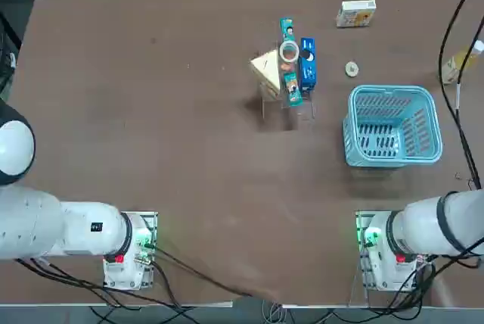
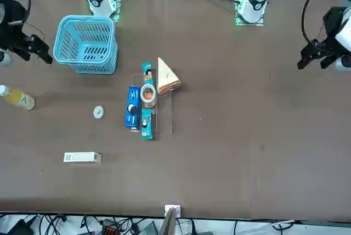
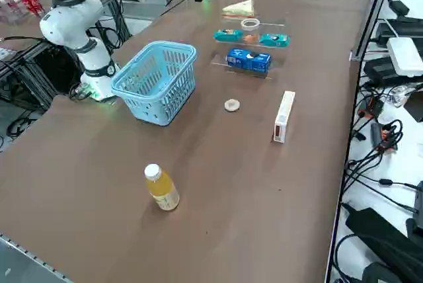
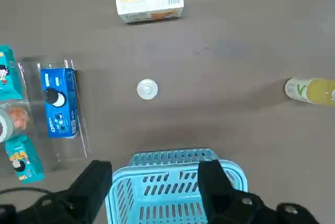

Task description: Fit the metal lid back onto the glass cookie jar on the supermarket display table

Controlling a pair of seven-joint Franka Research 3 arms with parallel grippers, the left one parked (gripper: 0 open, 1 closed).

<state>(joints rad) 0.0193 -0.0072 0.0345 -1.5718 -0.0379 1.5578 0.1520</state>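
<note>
The right pincer [image 4: 154, 182] hangs with fingers wide apart and empty above the blue basket [image 4: 175, 187], while the metal lid [image 4: 147, 89] lies flat on the table [image 1: 151, 127] just past it, well apart from the glass cookie jar [image 1: 290, 52] tucked among snack boxes [image 1: 307, 65].

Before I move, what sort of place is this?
Likely a lab bench dressed as a shop display: dark-brown tabletop, light-blue plastic shopping basket, blue snack box on a clear stand; cables line the edges.
</note>
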